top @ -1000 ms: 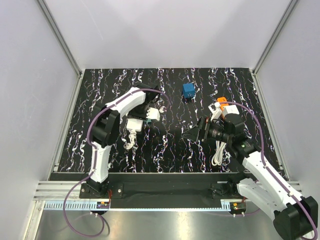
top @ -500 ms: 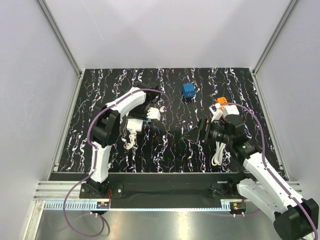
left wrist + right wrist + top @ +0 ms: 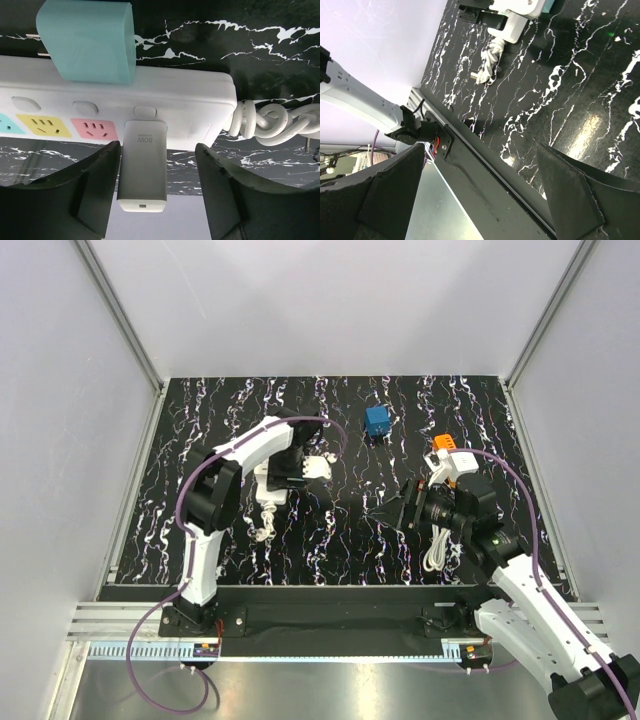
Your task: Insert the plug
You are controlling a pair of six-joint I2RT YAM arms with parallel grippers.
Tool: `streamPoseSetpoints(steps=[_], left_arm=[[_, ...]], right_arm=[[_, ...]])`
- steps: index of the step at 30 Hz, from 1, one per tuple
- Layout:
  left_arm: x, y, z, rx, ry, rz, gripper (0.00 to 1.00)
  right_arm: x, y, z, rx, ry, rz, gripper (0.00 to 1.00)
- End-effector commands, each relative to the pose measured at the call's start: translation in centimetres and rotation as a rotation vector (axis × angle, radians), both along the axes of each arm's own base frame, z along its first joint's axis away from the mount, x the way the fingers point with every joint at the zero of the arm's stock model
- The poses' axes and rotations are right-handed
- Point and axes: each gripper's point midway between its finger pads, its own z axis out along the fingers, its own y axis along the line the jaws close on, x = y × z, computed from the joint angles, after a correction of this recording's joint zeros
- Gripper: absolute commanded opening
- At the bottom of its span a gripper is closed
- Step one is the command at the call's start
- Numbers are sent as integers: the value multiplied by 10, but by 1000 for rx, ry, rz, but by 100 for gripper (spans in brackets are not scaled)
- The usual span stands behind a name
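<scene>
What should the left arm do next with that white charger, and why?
Probably draw the left end effector straight back: the 80W charger looks seated flush in the power strip, and the jaws stand open, clear on both sides.

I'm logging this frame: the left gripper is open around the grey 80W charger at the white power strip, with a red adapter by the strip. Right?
No: the left wrist view shows the adapter is teal, not red. The rest holds: the left gripper is open around the grey 80W charger at the power strip.
</scene>
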Motion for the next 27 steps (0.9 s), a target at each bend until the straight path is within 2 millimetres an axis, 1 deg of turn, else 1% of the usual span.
streamPoseSetpoints(steps=[1,2,3,4,6,7,8,9,10,11,12,13,14,15,16,17,18,19,20,21,22,23,24,25,26,27], left_arm=[[7,-8,30,-87,-63,17,68],[8,-9,34,-100,-72,18,99],[8,-10,38,-112,-77,16,99],[10,-16,47,-149,-94,10,99],[13,-22,58,-193,-125,9,99],[14,-26,70,-229,-154,10,99],[16,-30,76,-250,-177,12,99],[17,-33,83,-266,-200,16,99],[19,-38,97,-298,-246,17,99],[17,-45,103,-339,-253,27,99],[18,-48,136,-410,-372,61,99],[18,-48,136,-410,-374,62,99],[23,-52,148,-461,-425,99,99],[24,-51,160,-488,-469,130,99],[25,-45,182,-517,-553,185,99],[30,-47,198,-580,-612,273,99],[31,-46,218,-616,-660,305,99],[29,-44,240,-655,-713,348,99],[28,-44,255,-727,-735,464,99],[26,-42,280,-797,-784,518,99],[29,-42,295,-862,-819,572,99],[26,-44,302,-937,-807,644,99],[19,-41,306,-988,-796,682,99],[23,-33,310,-1075,-784,815,99],[23,-24,300,-1087,-762,898,99],[22,-16,301,-1121,-741,944,99]], right_arm=[[3,0,21,10,-48,-16,100],[5,0,23,11,-49,-19,100],[5,0,23,12,-46,-20,100],[5,0,24,15,-44,-21,100],[6,-1,25,10,-42,-34,100],[7,-2,25,7,-41,-43,100],[8,-3,29,5,-50,-50,100],[9,-5,28,-7,-46,-64,100],[10,-6,29,-15,-50,-72,100],[11,-8,34,-18,-51,-83,100],[18,-10,42,-26,-57,-113,100],[18,-10,42,-25,-56,-114,100],[23,-9,43,-31,-49,-121,100],[27,-9,42,-40,-44,-135,100],[32,-10,39,-53,-42,-144,100],[41,-9,32,-76,-17,-156,100],[49,-10,27,-96,-14,-177,100],[56,-9,22,-123,-19,-176,100],[68,-6,15,-155,-2,-174,100],[76,-5,11,-180,1,-175,100],[83,-4,6,-215,-7,-163,100],[98,1,2,-243,2,-156,100],[107,1,-1,-269,-5,-162,100],[124,4,-7,-317,-20,-152,100],[137,2,-10,-350,-38,-170,98],[147,3,-10,-370,-57,-173,98]])
